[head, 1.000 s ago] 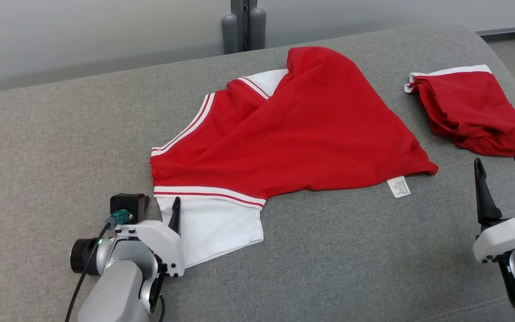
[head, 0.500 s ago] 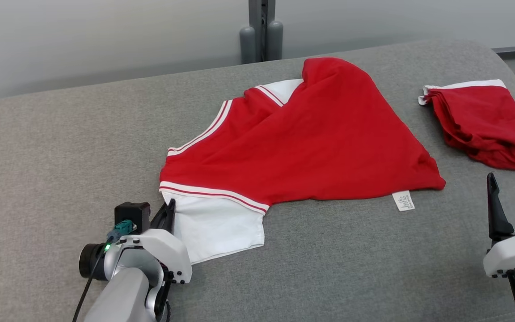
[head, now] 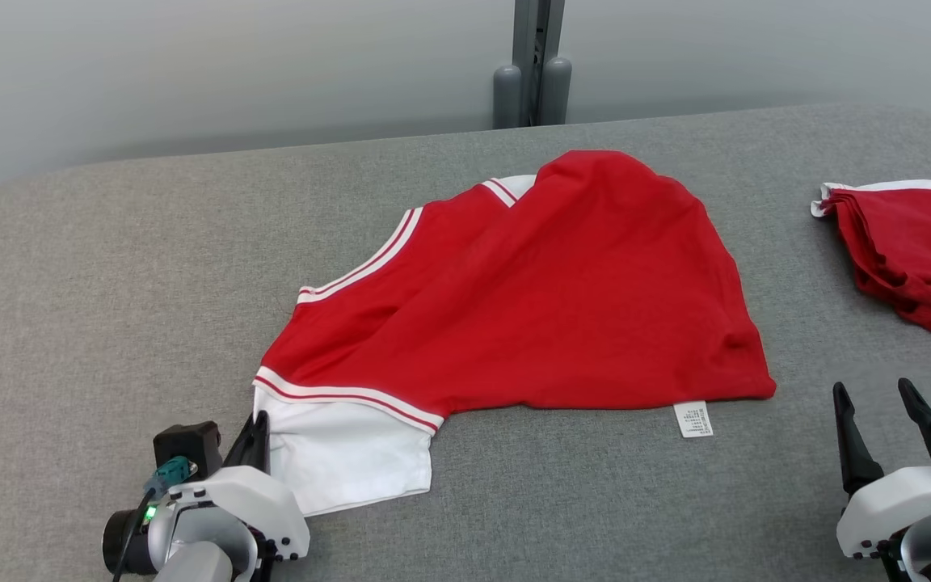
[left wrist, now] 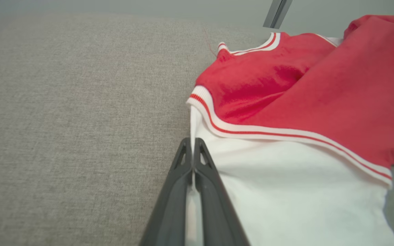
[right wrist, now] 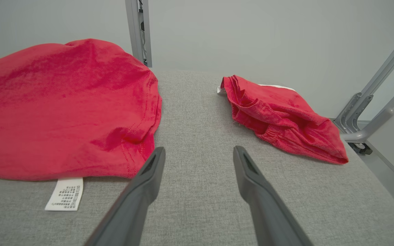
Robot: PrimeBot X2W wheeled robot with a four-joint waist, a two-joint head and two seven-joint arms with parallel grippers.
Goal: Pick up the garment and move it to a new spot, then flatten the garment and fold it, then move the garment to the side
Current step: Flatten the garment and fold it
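Note:
The garment [head: 554, 299] is a red top with white sleeves and striped trim, spread in loose folds on the grey padded table [head: 110, 283]. My left gripper [head: 258, 422] is at its near left corner, shut on the edge of the white sleeve [left wrist: 286, 191]. In the left wrist view the sleeve's hem is pinched between the closed fingers of the left gripper [left wrist: 193, 142]. My right gripper [head: 872, 390] stands open just above the table, right of the garment's near right corner. In the right wrist view nothing sits inside the right gripper [right wrist: 198, 150], and the red hem [right wrist: 63, 109] lies to its left.
A second red garment [head: 910, 250] lies bunched at the table's right edge, seen too as a heap [right wrist: 279, 119]. A white care label [head: 692, 419] sticks out from the near hem. A grey post [head: 534, 73] rises behind the table. A metal frame [right wrist: 371, 112] stands beyond the right edge.
My left gripper has gone from open to shut on the white sleeve's edge. The head camera has shifted, so the whole scene sits lower. The right gripper stays open.

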